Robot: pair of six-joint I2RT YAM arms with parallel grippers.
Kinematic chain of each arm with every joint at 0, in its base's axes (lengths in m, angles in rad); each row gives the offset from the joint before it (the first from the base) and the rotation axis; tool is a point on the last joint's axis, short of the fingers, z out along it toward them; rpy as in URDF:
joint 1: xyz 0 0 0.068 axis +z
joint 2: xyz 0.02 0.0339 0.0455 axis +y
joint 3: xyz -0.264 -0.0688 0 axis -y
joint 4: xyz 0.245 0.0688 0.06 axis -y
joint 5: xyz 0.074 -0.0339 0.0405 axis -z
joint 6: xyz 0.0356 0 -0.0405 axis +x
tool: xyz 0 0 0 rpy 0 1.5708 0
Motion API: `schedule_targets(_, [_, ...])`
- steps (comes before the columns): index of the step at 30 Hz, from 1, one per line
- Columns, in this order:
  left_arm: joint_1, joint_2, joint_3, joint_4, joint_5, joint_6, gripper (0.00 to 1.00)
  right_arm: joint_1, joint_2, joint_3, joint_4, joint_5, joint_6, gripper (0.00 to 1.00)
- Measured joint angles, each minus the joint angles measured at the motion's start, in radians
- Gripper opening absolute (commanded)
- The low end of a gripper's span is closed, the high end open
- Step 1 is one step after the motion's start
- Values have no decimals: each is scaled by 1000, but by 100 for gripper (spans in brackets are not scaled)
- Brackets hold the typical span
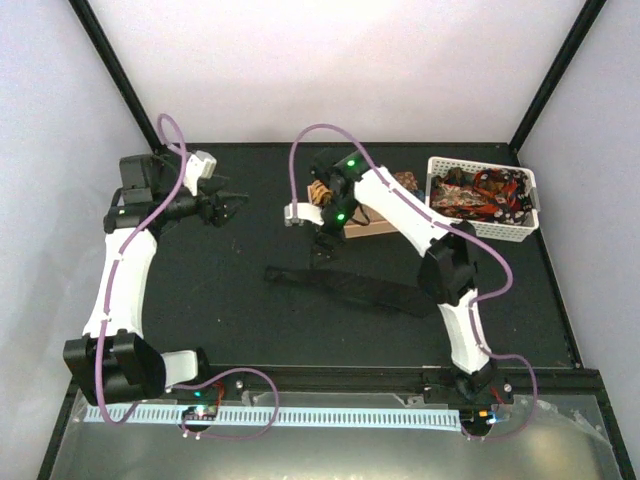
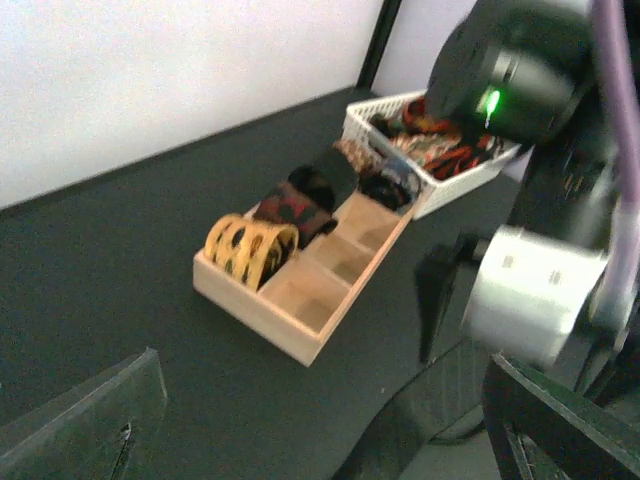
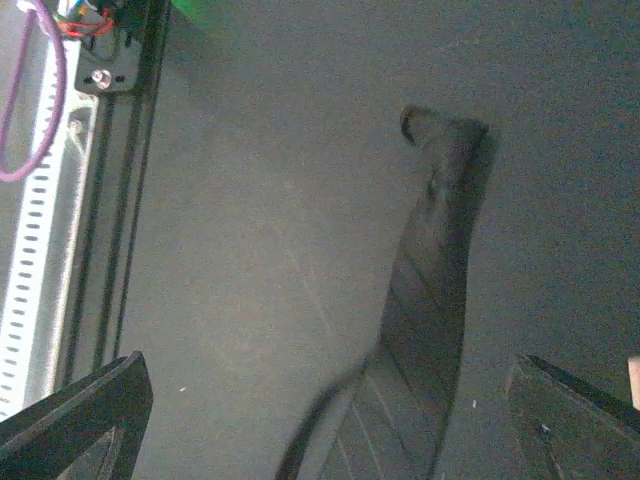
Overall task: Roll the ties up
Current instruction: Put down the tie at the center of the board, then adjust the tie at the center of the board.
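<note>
A long dark fabric tie (image 1: pixel 350 288) is seen lying unrolled on the black bench (image 1: pixel 200 300), and its left end is judged to need pinching by the wide-open right gripper (image 1: pixel 322 253).

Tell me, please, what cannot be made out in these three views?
- Wooden tray: top view, mostly hidden under the right arm; only the left wrist view shows its compartments.
- Dark tie: right wrist view, wider end cut off by the bottom edge.
- Ties in the basket: tangled, number unclear in both views.
</note>
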Motion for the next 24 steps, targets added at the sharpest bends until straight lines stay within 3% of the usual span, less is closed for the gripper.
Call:
schedule_targets(4, [-10, 25, 11, -157, -69, 188, 87, -101, -99, -97, 17, -71, 16, 89])
schedule_targets(8, [-71, 109, 8, -276, -164, 397, 84, -272, -321, -361, 41, -84, 2, 84])
schedule_targets(12, [-192, 120, -120, -283, -275, 568, 81, -400, -518, -689, 129, -33, -31, 80])
schedule_targets(17, [-293, 119, -296, -243, -406, 740, 76, -414, -649, -1027, 285, 82, -65, 70])
schedule_targets(20, [-308, 146, -306, -211, -464, 809, 74, -407, -682, -1168, 384, 143, -87, 65])
schedule_targets(24, [-320, 180, -304, -176, -510, 840, 75, -401, -748, -1324, 518, 234, -123, 66])
